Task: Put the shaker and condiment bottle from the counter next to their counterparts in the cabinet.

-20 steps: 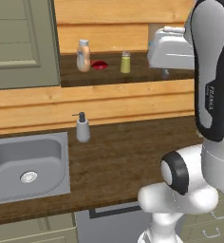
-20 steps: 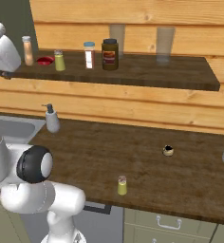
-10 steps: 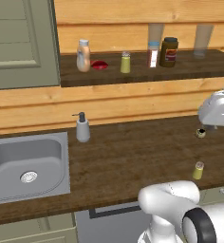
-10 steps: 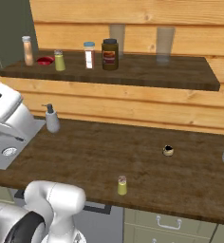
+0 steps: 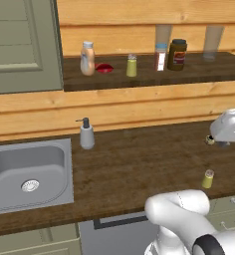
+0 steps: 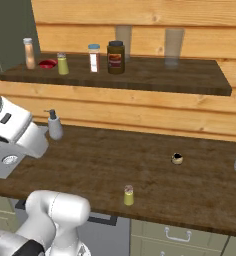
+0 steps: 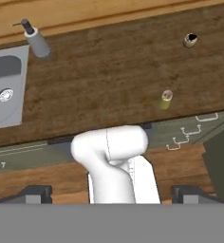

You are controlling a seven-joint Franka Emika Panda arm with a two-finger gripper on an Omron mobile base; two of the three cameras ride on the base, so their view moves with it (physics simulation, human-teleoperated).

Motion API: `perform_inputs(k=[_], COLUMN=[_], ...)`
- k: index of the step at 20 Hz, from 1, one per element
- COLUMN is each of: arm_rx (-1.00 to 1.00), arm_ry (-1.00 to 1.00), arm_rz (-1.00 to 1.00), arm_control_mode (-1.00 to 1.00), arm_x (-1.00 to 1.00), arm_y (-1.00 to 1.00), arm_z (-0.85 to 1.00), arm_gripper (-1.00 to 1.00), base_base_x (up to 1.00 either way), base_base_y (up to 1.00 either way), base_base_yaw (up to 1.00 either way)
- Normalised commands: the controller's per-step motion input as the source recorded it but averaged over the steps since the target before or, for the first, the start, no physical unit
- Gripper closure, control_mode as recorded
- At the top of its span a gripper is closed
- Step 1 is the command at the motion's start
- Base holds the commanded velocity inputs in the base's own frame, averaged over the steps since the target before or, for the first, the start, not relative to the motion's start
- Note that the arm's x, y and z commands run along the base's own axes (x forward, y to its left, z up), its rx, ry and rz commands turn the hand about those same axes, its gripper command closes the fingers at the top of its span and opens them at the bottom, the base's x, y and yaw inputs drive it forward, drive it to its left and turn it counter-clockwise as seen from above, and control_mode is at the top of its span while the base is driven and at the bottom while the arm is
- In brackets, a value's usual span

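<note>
A small yellow-green shaker [image 5: 208, 179] [image 6: 128, 195] [image 7: 166, 98] stands upright near the front edge of the dark wood counter [image 5: 139, 169]. In the cabinet recess [image 5: 154, 79], the peach-tan condiment bottle [image 5: 87, 58] [image 6: 28, 53] stands beside a squat red item [image 5: 104, 67] [image 6: 47, 63]. A like shaker [image 5: 132, 65] [image 6: 63, 64] stands just right of the red item. My gripper [image 7: 112, 193] is open with nothing between its fingers. It looks down on the counter from high above, well apart from the shaker. The hand's white housing [image 5: 230, 125] hangs over the counter's right part.
A white red-labelled bottle [image 5: 161, 56], a dark jar [image 5: 177, 54] and two glasses stand further right on the shelf. The grey pump dispenser [image 5: 86, 134] sits by the steel sink [image 5: 30, 172]. A small round item [image 6: 177, 158] lies on the counter; a grey-green door [image 5: 20, 45] hangs left.
My arm has swung away from the shelf and dropped low, carrying the hand right and down over the counter. The gripper stayed open and nothing on the shelf or counter moved.
</note>
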Motion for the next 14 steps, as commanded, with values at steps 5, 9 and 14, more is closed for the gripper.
perform_inputs(k=[5, 9, 14], arm_rx=[0.00, 0.00, -0.01], arm_ry=[0.08, 0.00, 0.00], arm_rz=[0.00, 0.00, 0.00], arm_control_mode=[-1.00, -1.00, -1.00], arm_x=[0.70, 0.03, -0.15], arm_y=[-0.86, -0.08, -0.09], arm_z=[-0.24, -0.10, -0.58], arm_gripper=[-1.00, -1.00, -1.00], base_base_x=[0.00, 0.00, 0.00], base_base_y=[0.00, 0.00, 0.00], base_base_yaw=[0.00, 0.00, 0.00])
